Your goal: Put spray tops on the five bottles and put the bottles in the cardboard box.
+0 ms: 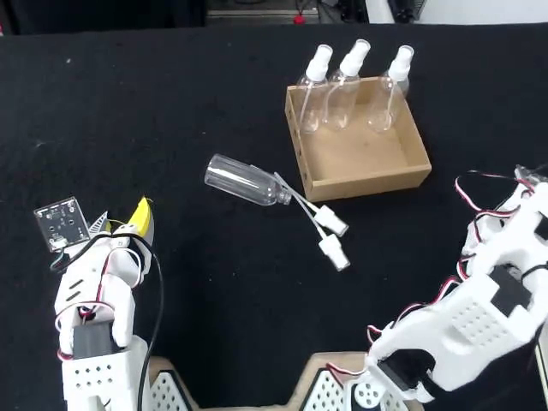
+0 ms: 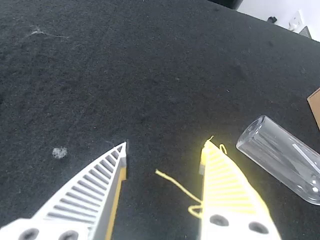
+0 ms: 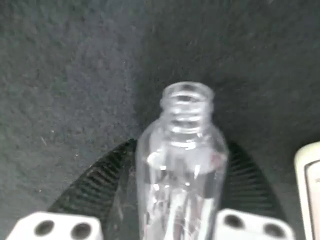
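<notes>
1. Three capped bottles (image 1: 342, 92) in cardboard box (image 1: 368, 184).
2. One uncapped bottle (image 1: 244, 181) flat on surface (image 1: 171, 103), two spray tops (image 1: 331, 221) beside its neck.
3. Left jaws apart; right jaws closing on fifth bottle (image 3: 182, 165).

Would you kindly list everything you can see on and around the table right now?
table: one, black, under everything.
cardboard box: one, brown, far right part of the table.
topped bottles: three, clear with white spray tops, inside the box along its far wall.
bare bottle: one, clear, lying on the table left of the box.
loose spray tops: two, white, on the table by the bare bottle's mouth.
fifth bottle: one, clear, no top, between the right gripper's fingers.
left gripper: one, white and yellow, open, over the near left table.
right gripper: one, black, closing on the fifth bottle.
</notes>
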Controlling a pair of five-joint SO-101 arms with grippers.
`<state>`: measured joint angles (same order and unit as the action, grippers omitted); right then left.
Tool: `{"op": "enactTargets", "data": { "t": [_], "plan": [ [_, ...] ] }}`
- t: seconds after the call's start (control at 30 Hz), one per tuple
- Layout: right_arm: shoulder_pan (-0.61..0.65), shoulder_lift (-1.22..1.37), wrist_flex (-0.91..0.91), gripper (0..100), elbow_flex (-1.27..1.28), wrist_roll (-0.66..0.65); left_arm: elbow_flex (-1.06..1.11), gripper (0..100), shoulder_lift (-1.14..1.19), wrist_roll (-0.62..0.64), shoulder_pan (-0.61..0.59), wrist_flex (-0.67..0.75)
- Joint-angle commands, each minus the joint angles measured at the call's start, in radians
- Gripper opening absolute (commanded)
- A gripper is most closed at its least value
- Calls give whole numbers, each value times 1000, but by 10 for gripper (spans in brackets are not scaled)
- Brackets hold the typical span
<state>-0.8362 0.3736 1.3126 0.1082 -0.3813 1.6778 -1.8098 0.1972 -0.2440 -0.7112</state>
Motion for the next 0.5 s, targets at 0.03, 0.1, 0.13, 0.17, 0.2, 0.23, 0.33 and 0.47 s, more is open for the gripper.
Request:
{"op": "enactTargets", "data": {
  "t": [0.03,0.1,0.13,0.17,0.2,0.23,0.33,0.47],
  "plan": [
    [20,-30,34,41,-99,0,21,231,-14,-8,-1,21],
    [43,-45,81,9,-133,-32,21,231,-14,-8,-1,21],
    [61,-51,115,15,-154,-57,21,231,-14,-8,-1,21],
    [78,-59,147,21,-177,-80,21,231,-14,-8,-1,21],
    [94,-64,172,25,-202,-95,21,231,-14,-8,-1,20],
    [106,-70,184,25,-226,-103,21,231,-14,-8,-1,20],
    [124,-91,175,22,-282,-104,21,231,-14,-8,-2,18],
    [117,-168,86,22,-251,-109,21,231,-14,-8,-2,18]
  ]
}}
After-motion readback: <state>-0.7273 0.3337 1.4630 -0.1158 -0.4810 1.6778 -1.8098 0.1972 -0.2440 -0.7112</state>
